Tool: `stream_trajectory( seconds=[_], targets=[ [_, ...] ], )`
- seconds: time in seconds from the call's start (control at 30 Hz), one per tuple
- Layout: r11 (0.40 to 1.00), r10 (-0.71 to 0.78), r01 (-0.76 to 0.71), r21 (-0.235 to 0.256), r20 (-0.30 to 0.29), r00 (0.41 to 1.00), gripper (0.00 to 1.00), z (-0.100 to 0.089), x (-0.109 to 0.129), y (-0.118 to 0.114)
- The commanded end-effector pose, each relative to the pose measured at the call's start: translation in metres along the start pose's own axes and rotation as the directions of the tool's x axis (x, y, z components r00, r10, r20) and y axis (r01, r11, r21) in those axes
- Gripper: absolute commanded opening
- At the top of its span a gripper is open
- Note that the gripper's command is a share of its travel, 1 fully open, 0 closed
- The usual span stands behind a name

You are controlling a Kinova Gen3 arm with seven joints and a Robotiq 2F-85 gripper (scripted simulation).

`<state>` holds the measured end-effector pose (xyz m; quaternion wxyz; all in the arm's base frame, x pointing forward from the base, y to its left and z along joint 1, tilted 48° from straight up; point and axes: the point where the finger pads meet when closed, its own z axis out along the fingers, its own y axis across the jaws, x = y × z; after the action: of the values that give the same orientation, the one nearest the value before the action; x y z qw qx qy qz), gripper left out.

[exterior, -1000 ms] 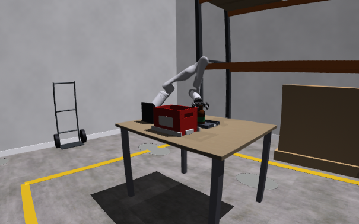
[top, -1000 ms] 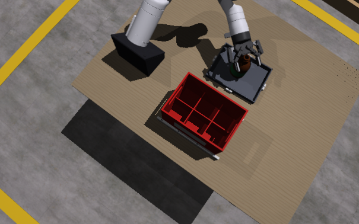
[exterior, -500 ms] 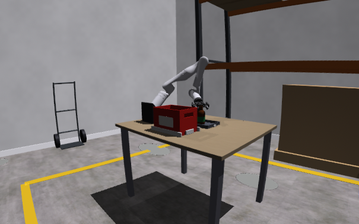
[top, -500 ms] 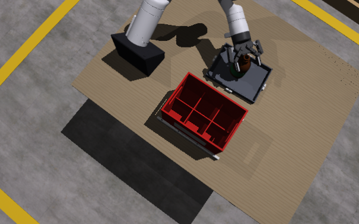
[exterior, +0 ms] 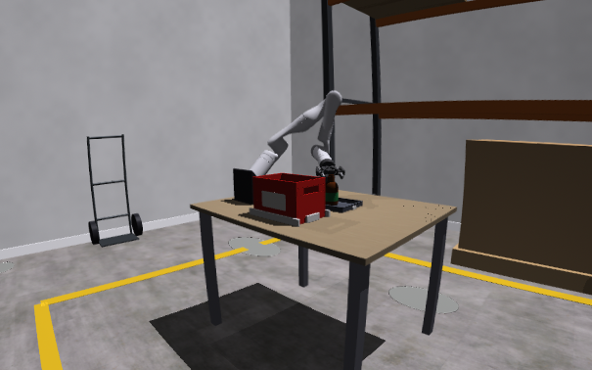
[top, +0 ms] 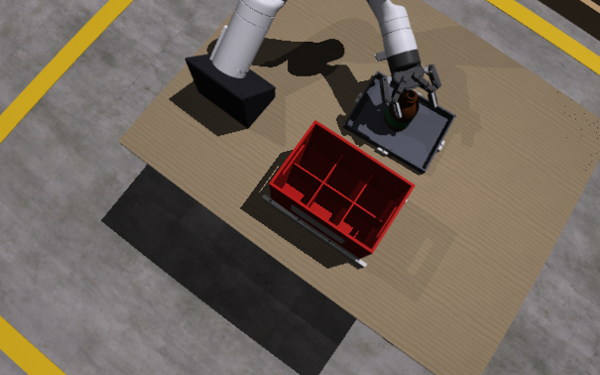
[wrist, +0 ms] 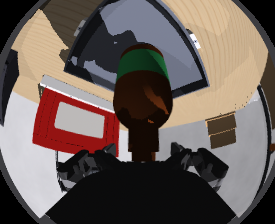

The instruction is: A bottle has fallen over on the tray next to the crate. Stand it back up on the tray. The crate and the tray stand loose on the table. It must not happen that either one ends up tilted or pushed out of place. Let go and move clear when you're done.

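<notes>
Bottle [top: 407, 111] [exterior: 332, 192] [wrist: 143, 97]: one, brown, green label; upright on the tray, neck uppermost, body well inside the rim.

Tray [top: 427, 141] [exterior: 343, 208] [wrist: 174, 44]: one, dark, low-walled; looks level on the surface [top: 502, 208] [exterior: 383, 225] [wrist: 220, 30].

Crate [top: 343, 188] [exterior: 290, 196] [wrist: 75, 122]: one, red, divided inside; looks level, beside the tray and apart from it.

Claw [top: 417, 110] [exterior: 331, 176] [wrist: 143, 149]: one, wide open, holding nothing; fingers to either side of the bottle's neck.

Step in hand: by my reading, the release; standing-up appears done, moving clear is not.

Next move: a slow, straight withdrawal along the fingers' own line, kept wide, without sideways swing. Chief risk: a finger catching the neck and toppling the bottle, or the arm nudging tray or crate on its way out.
</notes>
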<state>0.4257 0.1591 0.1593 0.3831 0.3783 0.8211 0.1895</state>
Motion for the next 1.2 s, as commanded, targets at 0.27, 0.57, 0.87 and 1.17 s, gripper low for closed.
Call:
stream_trajectory(
  seconds=[0.27,0.57,0.87,1.17],
  targets=[
    [1.000,0.006,-0.006,-0.001,0.011,1.000,1.00,-0.008,-0.026,0.000],
    [1.000,0.006,-0.006,-0.001,0.011,1.000,1.00,-0.014,-0.043,0.000],
    [1.000,0.006,-0.006,-0.001,0.011,1.000,1.00,-0.022,-0.064,0.000],
    [1.000,0.006,-0.006,-0.001,0.011,1.000,1.00,-0.026,-0.075,0.000]
  ],
)
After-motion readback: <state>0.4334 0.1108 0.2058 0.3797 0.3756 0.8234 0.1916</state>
